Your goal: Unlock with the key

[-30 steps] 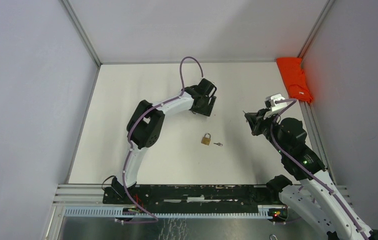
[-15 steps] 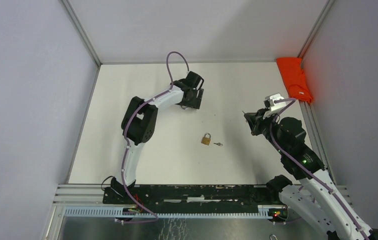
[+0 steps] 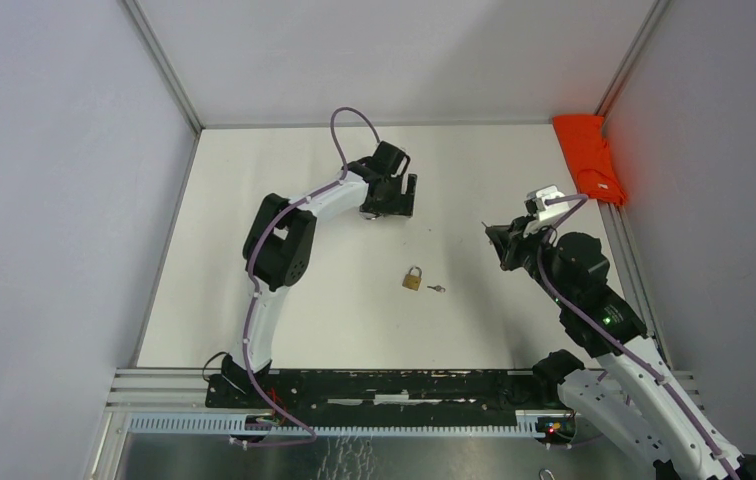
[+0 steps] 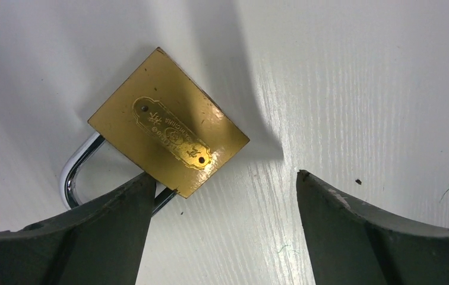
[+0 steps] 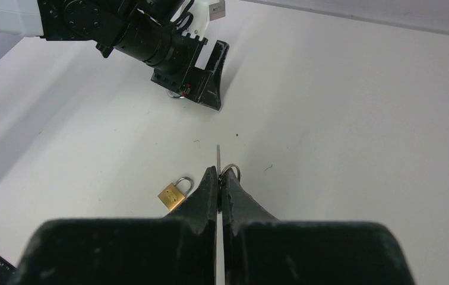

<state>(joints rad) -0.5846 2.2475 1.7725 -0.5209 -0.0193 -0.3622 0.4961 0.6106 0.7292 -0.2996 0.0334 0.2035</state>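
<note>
Now L jaws gape wide, empty; R jaws pinch key (image 5: 218, 155).

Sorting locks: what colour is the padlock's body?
Brass-gold padlock body; clearest in the left wrist view.

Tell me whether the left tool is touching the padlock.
Apart. The left wrist view shows the open left tool right over the padlock, not closed on it.

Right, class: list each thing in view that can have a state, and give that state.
left gripper: open, empty.
right gripper: shut on the key.
key: pinched, blade sticking out.
padlock: lying flat, shackle looks shut.
metal piece: loose beside the padlock.
cloth: bunched in the far right corner.
</note>
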